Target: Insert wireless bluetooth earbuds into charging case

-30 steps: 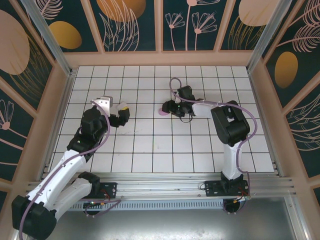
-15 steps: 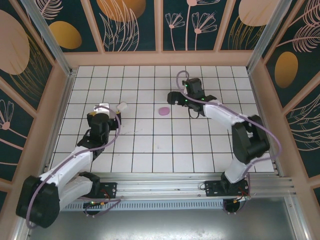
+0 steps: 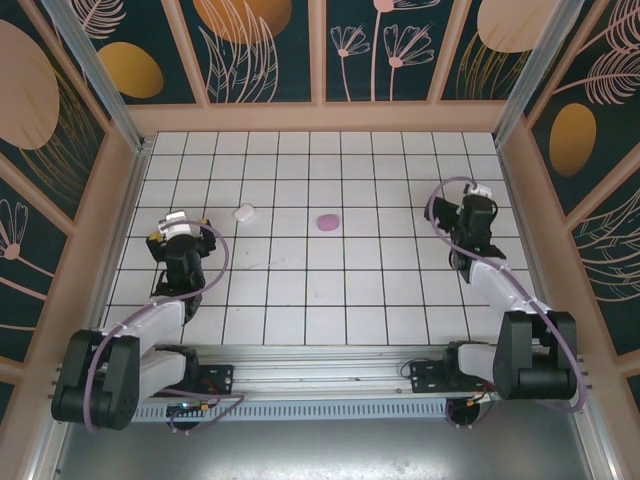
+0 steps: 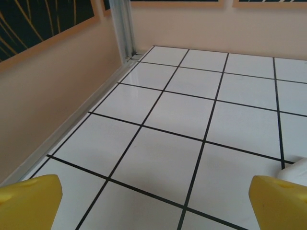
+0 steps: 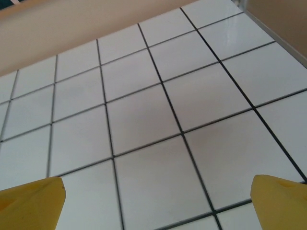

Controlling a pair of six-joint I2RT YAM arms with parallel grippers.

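White charging case (image 3: 244, 212) lies just right of my left pincer (image 3: 178, 228), slightly ahead, so that arm is nearer. Pink charging case (image 3: 328, 221) sits farther right, roughly midway toward my right pincer (image 3: 472, 210). Both pincers gape wide, holding nothing.

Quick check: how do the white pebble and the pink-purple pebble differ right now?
Colour: the white pebble is plain white, the pink-purple pebble tinted. Place: the white pebble lies further left, while the pink-purple pebble is near the floor's middle. Both are small, rounded and lying free on the tiles.
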